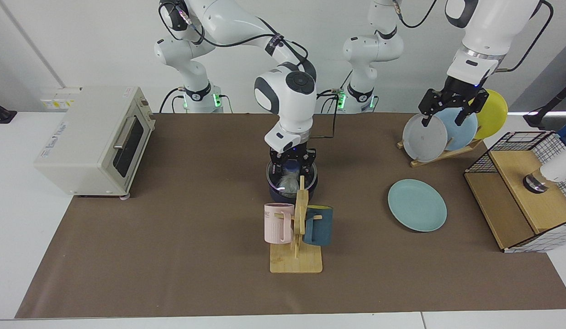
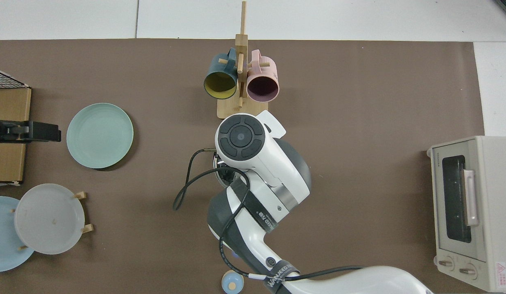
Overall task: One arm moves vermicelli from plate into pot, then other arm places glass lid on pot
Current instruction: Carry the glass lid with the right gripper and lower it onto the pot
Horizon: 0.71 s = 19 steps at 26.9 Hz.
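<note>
Facing view: my right gripper (image 1: 292, 161) is clamped on the knob of the lid (image 1: 292, 177), which lies level on the pot (image 1: 283, 195) with the vermicelli (image 1: 287, 183) under the glass. The plate (image 1: 417, 205) lies bare. My left gripper (image 1: 449, 108) waits, fingers apart, above the racked plates (image 1: 424, 137).

Top view: my right arm (image 2: 261, 163) hides the pot; the plate (image 2: 99, 135) sits well apart.

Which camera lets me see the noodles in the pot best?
The facing view: the vermicelli shows white through the glass lid on the pot. In the top view the right arm hides them.
</note>
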{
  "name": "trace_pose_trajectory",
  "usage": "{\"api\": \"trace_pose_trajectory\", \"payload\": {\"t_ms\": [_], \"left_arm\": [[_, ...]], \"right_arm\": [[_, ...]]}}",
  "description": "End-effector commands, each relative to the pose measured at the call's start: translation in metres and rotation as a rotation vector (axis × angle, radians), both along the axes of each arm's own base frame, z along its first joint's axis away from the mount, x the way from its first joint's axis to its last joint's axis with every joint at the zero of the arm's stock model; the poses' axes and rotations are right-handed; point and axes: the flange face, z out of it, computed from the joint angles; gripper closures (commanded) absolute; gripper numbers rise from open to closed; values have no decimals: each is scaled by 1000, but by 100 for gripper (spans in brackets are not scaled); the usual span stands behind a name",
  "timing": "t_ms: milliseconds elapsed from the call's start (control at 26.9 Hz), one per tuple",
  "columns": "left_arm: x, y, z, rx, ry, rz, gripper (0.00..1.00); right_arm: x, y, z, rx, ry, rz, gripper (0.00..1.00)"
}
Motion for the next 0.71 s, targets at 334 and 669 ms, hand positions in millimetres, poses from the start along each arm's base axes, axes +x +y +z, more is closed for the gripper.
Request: {"api": "trace_pose_trajectory", "payload": {"t_ms": [334,669], "left_arm": [[-5,-4,0,-13,-6,7,0],[-5,-4,0,-13,-6,7,0]], "right_arm": [[12,9,-3,14,-51,-25,100],[12,8,-4,-1,-50,-39,0]]}}
